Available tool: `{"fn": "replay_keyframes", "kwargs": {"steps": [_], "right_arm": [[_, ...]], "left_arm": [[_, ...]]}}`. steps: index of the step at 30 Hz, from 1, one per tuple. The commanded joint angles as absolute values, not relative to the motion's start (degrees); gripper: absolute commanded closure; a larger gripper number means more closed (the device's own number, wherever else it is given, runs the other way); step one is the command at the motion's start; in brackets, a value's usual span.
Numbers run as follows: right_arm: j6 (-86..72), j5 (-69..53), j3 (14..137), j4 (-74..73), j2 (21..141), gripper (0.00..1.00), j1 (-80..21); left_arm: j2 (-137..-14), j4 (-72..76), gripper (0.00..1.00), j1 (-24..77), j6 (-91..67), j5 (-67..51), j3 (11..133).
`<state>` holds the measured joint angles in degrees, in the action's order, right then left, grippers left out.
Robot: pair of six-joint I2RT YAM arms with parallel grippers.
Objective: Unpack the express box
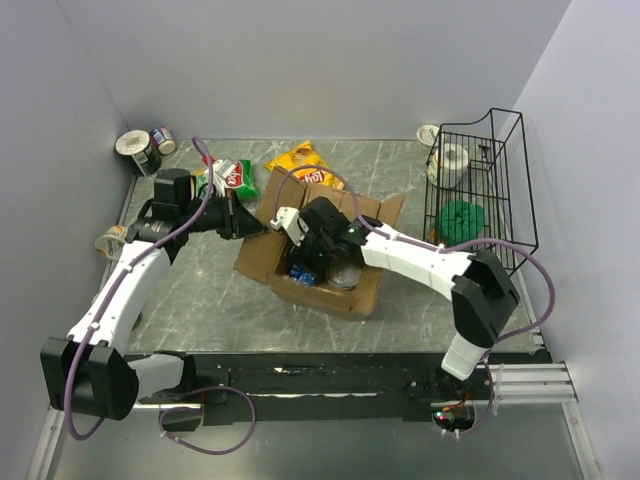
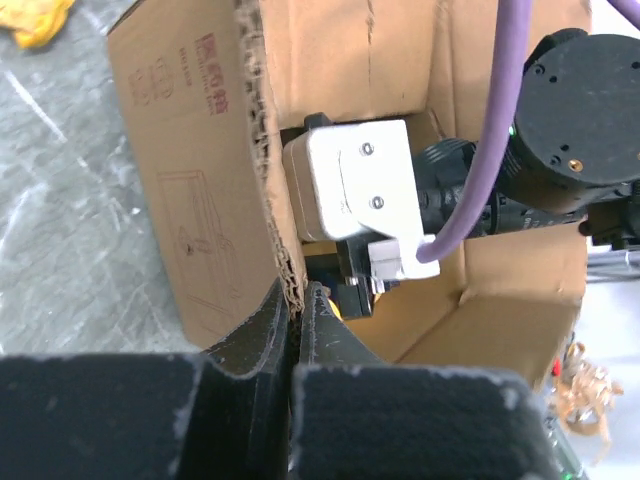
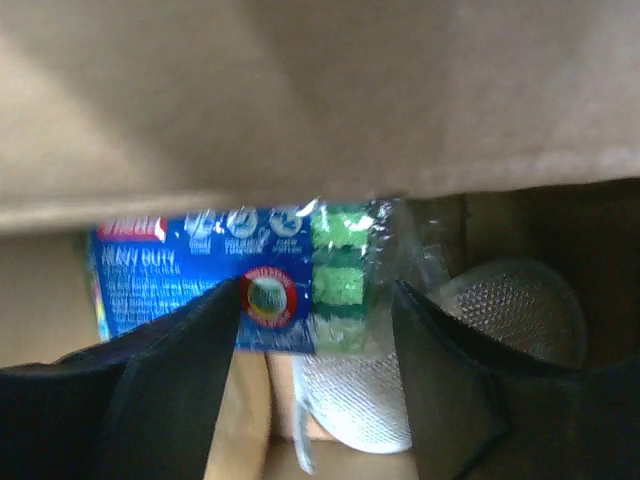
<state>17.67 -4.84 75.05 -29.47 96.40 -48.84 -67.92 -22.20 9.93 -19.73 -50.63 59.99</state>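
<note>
The express box (image 1: 338, 296), a brown cardboard carton, stands open in the middle of the table. My left gripper (image 1: 262, 228) is shut on the torn top edge of its left wall (image 2: 190, 180), with its fingertips (image 2: 318, 305) pinching the corrugated edge. My right gripper (image 1: 320, 262) reaches down inside the box. Its fingers stand open on either side of a blue and green sponge packet (image 3: 260, 285) without touching it. Under the packet lie silvery mesh-wrapped items (image 3: 365, 400). A cardboard flap (image 3: 300, 90) hides the upper part of the right wrist view.
A black wire basket (image 1: 505, 190) at the right holds a white roll (image 1: 453, 160) and a green object (image 1: 460, 220). A yellow chip bag (image 1: 303, 163) and a green one (image 1: 232, 178) lie behind the box. Cans (image 1: 140, 148) stand at the far left corner.
</note>
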Motion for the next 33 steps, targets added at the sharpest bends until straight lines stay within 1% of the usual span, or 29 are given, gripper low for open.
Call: {"fn": "replay_keyframes", "kwargs": {"steps": [1, 2, 3, 5, 6, 7, 10, 14, 18, 24, 28, 31, 33], "right_arm": [[13.5, -12.3, 76.5, -31.4, 101.9, 0.41, -44.9], [13.3, -13.6, 76.8, -32.0, 102.4, 0.45, -44.1], [13.9, -14.8, 76.8, -32.4, 102.5, 0.59, -43.9], [16.2, -16.3, 76.5, -33.4, 101.8, 0.77, -43.5], [16.5, -16.1, 76.8, -33.8, 100.6, 0.94, -43.5], [16.9, -16.0, 77.4, -34.0, 99.7, 0.99, -43.5], [17.6, -16.1, 78.9, -32.5, 93.6, 1.00, -43.0], [20.6, -20.5, 81.0, -29.7, 84.4, 1.00, -42.8], [20.8, -20.7, 83.1, -30.0, 75.0, 1.00, -43.0], [18.2, -13.2, 86.5, -35.1, 68.0, 1.00, -43.0], [20.5, -2.4, 84.3, -37.8, 62.9, 1.00, -42.0], [21.7, -0.6, 83.2, -39.9, 60.0, 1.00, -35.4], [23.2, -1.8, 81.3, -43.3, 57.8, 1.00, -31.0]], "left_arm": [[-67.8, -20.0, 0.99, 10.4, -19.2, -58.4, 60.5], [-68.0, -19.9, 0.99, 10.4, -19.2, -58.3, 60.6], [-68.1, -20.0, 0.99, 10.4, -19.2, -57.9, 60.7], [-68.1, -19.9, 0.99, 10.4, -19.3, -56.8, 61.0], [-68.1, -20.0, 0.99, 10.3, -19.4, -56.3, 61.0], [-68.0, -20.2, 0.99, 10.3, -19.5, -55.9, 61.1], [-67.2, -20.9, 0.99, 10.1, -19.1, -54.4, 61.4], [-65.2, -20.1, 0.99, 10.0, -19.1, -53.3, 61.8], [-63.0, -17.8, 0.99, 10.0, -19.5, -52.1, 60.6], [-59.8, -19.9, 0.99, 10.0, -16.0, -49.1, 59.2], [-56.7, -25.0, 0.99, 8.4, -13.3, -39.5, 59.2], [-53.9, -28.4, 0.99, 6.4, -13.4, -32.3, 59.7], [-51.2, -28.8, 0.99, 5.4, -13.4, -30.7, 59.2]]}}
